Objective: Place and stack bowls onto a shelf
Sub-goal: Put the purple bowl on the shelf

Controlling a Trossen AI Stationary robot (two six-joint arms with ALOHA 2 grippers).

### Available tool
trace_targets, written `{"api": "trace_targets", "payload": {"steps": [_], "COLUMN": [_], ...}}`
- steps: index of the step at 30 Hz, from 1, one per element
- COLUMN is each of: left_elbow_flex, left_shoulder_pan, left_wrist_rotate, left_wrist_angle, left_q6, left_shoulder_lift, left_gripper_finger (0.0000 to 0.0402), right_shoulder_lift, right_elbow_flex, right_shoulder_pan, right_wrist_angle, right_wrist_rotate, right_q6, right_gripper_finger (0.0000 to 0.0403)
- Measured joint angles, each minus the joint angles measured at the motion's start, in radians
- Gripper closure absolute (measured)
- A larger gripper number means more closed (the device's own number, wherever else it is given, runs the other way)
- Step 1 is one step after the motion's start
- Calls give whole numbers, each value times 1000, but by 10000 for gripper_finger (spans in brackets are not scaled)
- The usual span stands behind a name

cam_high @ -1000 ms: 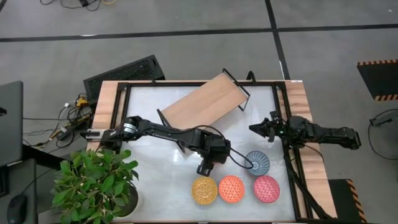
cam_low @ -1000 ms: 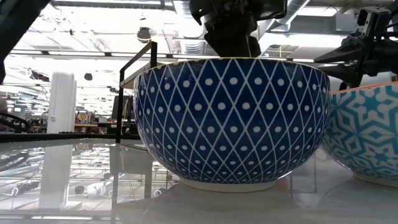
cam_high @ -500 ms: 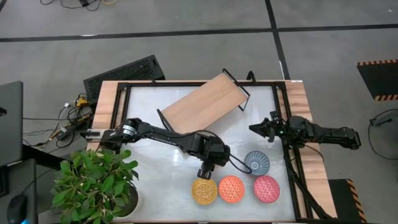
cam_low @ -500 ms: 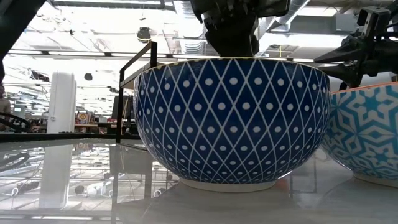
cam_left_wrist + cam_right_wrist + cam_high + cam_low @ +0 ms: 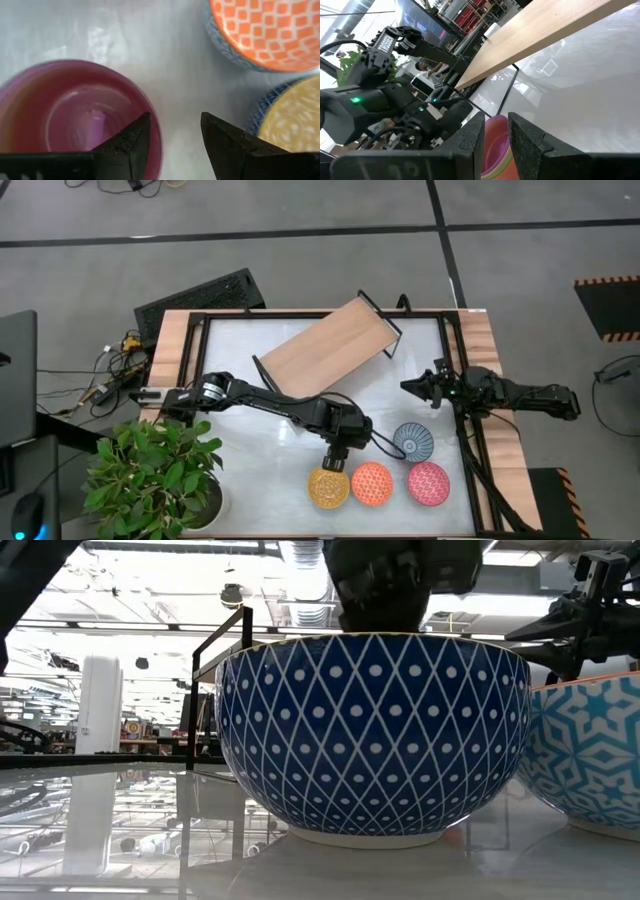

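None of the bowls sits on the shelf [image 5: 325, 342] yet: my left gripper [image 5: 175, 142], fingers spread, straddles the purple bowl's [image 5: 75, 117] rim, while yellow [image 5: 328, 486], orange [image 5: 372, 483], pink [image 5: 428, 483] and blue [image 5: 412, 441] bowls wait on the table.

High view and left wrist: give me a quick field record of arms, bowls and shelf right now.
left gripper: open, over the table just above the bowl row, straddling the purple bowl's rim
purple bowl: under the left gripper, hidden from the high view
right gripper: idle at the table's right edge
yellow bowl: front row, leftmost
orange bowl: front row, middle
pink bowl: front row, rightmost
blue-white bowl: behind the row
shelf: lies angled at the back, no bowls on it
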Motion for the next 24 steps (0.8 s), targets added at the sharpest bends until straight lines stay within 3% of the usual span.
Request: {"api": "trace_targets", "payload": {"steps": [14,24], "left_elbow_flex": [2,2], "left_shoulder_pan": [14,23], "left_wrist_rotate": [8,31], "left_wrist_angle": [-22,-27], "left_q6": [-22,-9], "left_shoulder_lift": [0,0], "left_gripper_finger": [252,369], "right_shoulder_lift": [0,0], "right_elbow_flex": [0,0], "right_shoulder_pan": [-1,-1], "right_wrist_angle": [0,0], "right_wrist_rotate": [1,1], "right_q6": [-14,-16], "right_gripper_finger": [290,290]}}
